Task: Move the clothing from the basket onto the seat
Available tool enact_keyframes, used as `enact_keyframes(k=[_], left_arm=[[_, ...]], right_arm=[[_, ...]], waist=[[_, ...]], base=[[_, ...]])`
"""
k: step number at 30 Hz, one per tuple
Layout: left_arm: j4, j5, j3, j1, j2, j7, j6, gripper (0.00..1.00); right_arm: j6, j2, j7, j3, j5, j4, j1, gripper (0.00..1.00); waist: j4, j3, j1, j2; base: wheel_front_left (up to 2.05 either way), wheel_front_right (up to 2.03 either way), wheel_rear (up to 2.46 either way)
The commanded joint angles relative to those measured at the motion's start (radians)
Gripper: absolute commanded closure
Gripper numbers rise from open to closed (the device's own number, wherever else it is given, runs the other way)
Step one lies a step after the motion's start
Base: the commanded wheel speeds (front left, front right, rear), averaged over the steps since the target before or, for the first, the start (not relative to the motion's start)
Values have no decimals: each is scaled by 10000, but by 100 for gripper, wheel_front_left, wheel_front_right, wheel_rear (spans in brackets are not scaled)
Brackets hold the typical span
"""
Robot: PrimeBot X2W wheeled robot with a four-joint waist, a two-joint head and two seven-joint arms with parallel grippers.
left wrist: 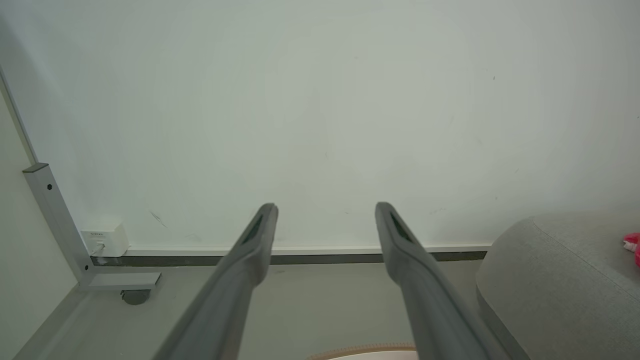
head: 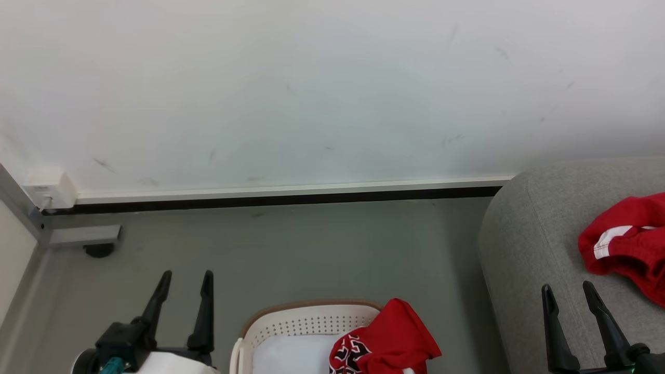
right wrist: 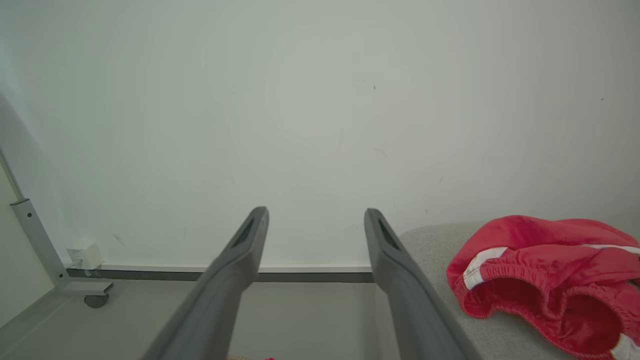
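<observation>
Two red garments: one numbered garment [head: 395, 332] draped over the single basket [head: 301, 323] at bottom centre, one striped garment [head: 628, 244] on the sofa [head: 524, 244] at right. Left end effector [head: 187, 274] and right end effector [head: 566, 285] both gape wide, holding nothing.

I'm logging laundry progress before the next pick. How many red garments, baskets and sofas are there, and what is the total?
Red sports garments: 2, the lettered red garment at the basket's right side and the white-striped red garment on the sofa
Cream-white perforated plastic basket: 1
Light-grey fabric sofa: 1
Total: 4
</observation>
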Motion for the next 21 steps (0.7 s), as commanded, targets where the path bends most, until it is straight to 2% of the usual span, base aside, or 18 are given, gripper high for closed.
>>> enact_keyframes(k=[1, 14, 21], left_arm=[[45, 185, 68, -55, -24, -4, -29, 0], [308, 135, -27, -176, -90, -6, -150, 0], [771, -13, -261, -660, 31, -4, -194, 0]], right_arm=[[-26, 2, 4, 24, -14, 39, -135, 0], [-26, -38, 3, 51, -55, 47, -260, 0], [-26, -82, 3, -202, -174, -153, -723, 0]], waist=[[-38, 21, 0, -1], [-395, 275, 0, -1], [-930, 1142, 0, -1]], base=[[0, 0, 0], [0, 0, 0], [0, 0, 0]])
